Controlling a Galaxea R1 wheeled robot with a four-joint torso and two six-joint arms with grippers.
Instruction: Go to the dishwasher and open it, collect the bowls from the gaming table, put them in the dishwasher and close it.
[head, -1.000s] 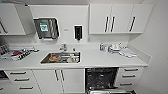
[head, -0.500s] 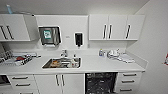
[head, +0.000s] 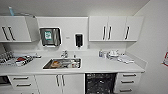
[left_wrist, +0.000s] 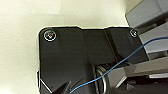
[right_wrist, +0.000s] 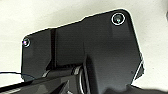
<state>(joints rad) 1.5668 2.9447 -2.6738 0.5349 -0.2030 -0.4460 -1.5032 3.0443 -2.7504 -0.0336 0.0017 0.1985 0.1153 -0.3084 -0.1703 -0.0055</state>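
Observation:
The dishwasher (head: 100, 83) sits under the white counter (head: 105, 66), right of the sink. Its front shows as a dark opening with racks inside, and its lower part runs off the picture's edge. The bowls and the gaming table are out of view. In both wrist views a dark robot plate hangs over a pale floor.
A steel sink (head: 62, 63) with a tap (head: 64, 53) is set in the counter. A dish rack (head: 15, 60) stands at the left and small items (head: 115, 55) at the right. Drawers (head: 127, 81) stand right of the dishwasher, cupboard doors left of it. A wall (head: 155, 50) closes the right side.
The whole kitchen front has slid slightly lower in the head view, so the camera has moved. Nothing on the counter has shifted.

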